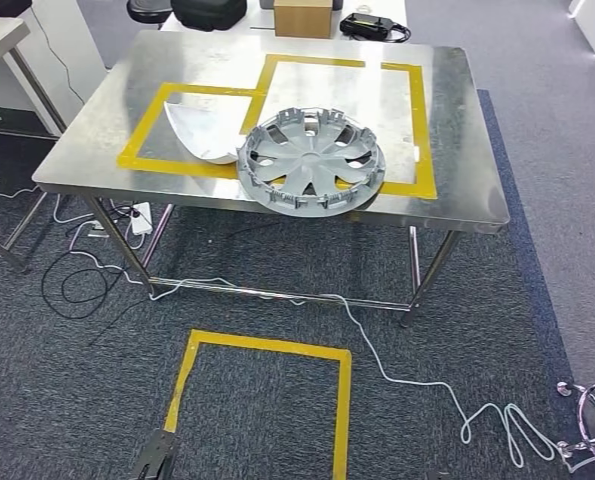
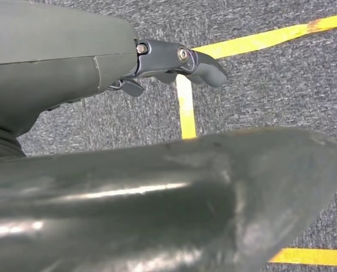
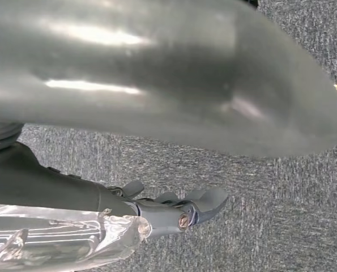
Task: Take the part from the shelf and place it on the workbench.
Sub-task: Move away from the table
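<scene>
worktop (image 1: 460, 140): steel, taped yellow boxes.
wheel cover (image 1: 311, 160): already on it, but overhanging the near edge, so a bump could tip it off imo.
left robot hand (image 2: 175, 62): hanging, fingers apart, holding nothing.
right robot hand (image 3: 179, 207): same, released.

The workbench (image 1: 279, 70) is seen from high and well back, looking forward and down. The grey carpet (image 2: 264, 79) is faced at close range by the 2 wrist cameras; carpet and yellow floor tape (image 1: 279, 348) are shared with the head view.
</scene>
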Robot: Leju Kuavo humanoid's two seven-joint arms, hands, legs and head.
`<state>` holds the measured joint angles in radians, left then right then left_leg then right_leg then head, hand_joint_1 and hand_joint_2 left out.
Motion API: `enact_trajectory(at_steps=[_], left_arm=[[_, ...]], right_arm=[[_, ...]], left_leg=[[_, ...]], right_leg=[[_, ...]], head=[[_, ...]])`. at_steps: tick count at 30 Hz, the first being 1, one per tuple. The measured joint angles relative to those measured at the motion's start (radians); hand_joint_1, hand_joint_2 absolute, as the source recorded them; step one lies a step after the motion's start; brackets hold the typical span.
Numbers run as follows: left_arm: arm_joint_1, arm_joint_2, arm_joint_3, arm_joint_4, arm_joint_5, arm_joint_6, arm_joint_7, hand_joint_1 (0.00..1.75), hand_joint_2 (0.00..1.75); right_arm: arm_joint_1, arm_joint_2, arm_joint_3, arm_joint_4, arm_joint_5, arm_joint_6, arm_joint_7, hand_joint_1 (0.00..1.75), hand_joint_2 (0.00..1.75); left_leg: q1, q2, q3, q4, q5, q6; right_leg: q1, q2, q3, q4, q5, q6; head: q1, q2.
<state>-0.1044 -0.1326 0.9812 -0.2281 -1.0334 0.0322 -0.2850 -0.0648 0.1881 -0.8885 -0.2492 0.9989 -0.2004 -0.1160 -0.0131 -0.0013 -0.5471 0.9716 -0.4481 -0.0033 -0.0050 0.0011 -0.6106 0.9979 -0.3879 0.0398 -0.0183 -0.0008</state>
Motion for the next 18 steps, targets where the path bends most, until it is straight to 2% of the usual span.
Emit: enact_trajectory(at_steps=[2,4,6,7,8,9,11,12,13,14,16,18], left_arm=[[-0.001,0.000,0.000,0.000,0.000,0.001,0.000,0.00,0.00],[-0.001,-0.001,0.000,0.000,0.000,0.002,0.000,0.00,0.00],[-0.001,-0.001,0.000,0.000,0.000,0.002,0.000,0.00,0.87],[-0.001,-0.002,0.000,0.000,0.000,0.002,0.000,0.00,1.31],[-0.001,-0.001,0.000,0.000,0.000,0.002,0.000,0.00,1.75],[-0.001,-0.002,0.000,0.000,0.000,0.002,0.000,0.00,1.75],[-0.002,-0.001,0.000,0.000,0.000,0.002,0.000,0.00,1.75],[-0.002,-0.001,0.000,0.000,0.000,0.003,0.000,0.00,1.75],[-0.003,0.000,0.000,0.000,-0.001,0.003,0.000,0.00,1.75],[-0.003,0.000,0.000,0.000,-0.001,0.004,0.000,0.00,1.75],[-0.002,0.001,0.000,0.000,-0.001,0.004,0.000,0.00,1.75],[-0.002,0.001,0.000,0.000,-0.002,0.004,0.000,0.00,1.75]], right_arm=[[0.000,0.001,0.000,0.000,0.003,-0.004,-0.004,0.00,0.00],[0.000,0.001,0.000,0.000,0.005,-0.010,-0.007,0.00,0.00],[0.000,0.001,0.000,0.001,0.007,-0.014,-0.008,0.00,0.00],[0.000,0.001,0.000,0.002,0.008,-0.016,-0.008,0.00,0.00],[0.001,0.001,0.000,0.003,0.009,-0.017,-0.008,0.00,0.00],[0.001,0.001,0.000,0.004,0.011,-0.019,-0.008,0.00,0.00],[0.000,0.001,0.000,0.005,0.015,-0.020,-0.008,0.00,0.00],[-0.001,0.001,0.000,0.006,0.016,-0.020,-0.008,0.00,0.00],[-0.001,0.002,0.000,0.007,0.017,-0.020,-0.008,0.00,0.00],[-0.002,0.002,0.000,0.008,0.018,-0.021,-0.008,0.00,0.00],[-0.001,0.002,0.000,0.009,0.018,-0.022,-0.008,0.00,0.00],[-0.001,0.002,0.000,0.009,0.018,-0.024,-0.008,0.00,0.00]], left_leg=[[0.006,0.000,0.002,-0.007,0.008,0.007],[0.014,0.000,0.004,-0.013,0.014,0.012],[0.015,-0.002,0.001,-0.012,0.016,0.013],[0.016,-0.003,0.000,-0.012,0.016,0.012],[0.018,-0.006,-0.001,-0.012,0.017,0.009],[0.021,-0.011,-0.001,-0.011,0.018,0.005],[0.026,-0.021,-0.002,-0.008,0.017,-0.009],[0.028,-0.027,-0.003,-0.005,0.016,-0.017],[0.028,-0.031,-0.005,-0.003,0.017,-0.025],[0.028,-0.034,-0.007,-0.003,0.018,-0.033],[0.031,-0.038,-0.010,-0.004,0.021,-0.045],[0.033,-0.030,-0.024,0.024,-0.002,-0.053]], right_leg=[[0.000,0.000,-0.005,0.010,-0.011,0.007],[0.000,0.001,-0.035,0.083,-0.064,0.014],[-0.005,0.001,-0.085,0.213,-0.136,0.023],[-0.008,0.001,-0.101,0.260,-0.155,0.027],[-0.010,0.001,-0.101,0.275,-0.157,0.031],[-0.013,0.001,-0.081,0.247,-0.140,0.034],[-0.020,0.014,-0.001,0.116,-0.090,0.042],[-0.022,0.025,0.034,0.057,-0.074,0.040],[-0.023,0.034,0.055,0.021,-0.068,0.035],[-0.021,0.040,0.061,0.010,-0.071,0.027],[-0.017,0.032,0.057,0.014,-0.068,0.006],[-0.017,0.022,0.055,0.012,-0.064,-0.012]], head=[[0.000,0.000],[0.005,0.000],[0.009,0.000],[0.009,0.000],[0.009,0.000],[0.009,0.000],[0.010,0.000],[0.011,0.000],[0.012,0.000],[0.012,0.000],[0.010,0.000],[0.007,0.000]])
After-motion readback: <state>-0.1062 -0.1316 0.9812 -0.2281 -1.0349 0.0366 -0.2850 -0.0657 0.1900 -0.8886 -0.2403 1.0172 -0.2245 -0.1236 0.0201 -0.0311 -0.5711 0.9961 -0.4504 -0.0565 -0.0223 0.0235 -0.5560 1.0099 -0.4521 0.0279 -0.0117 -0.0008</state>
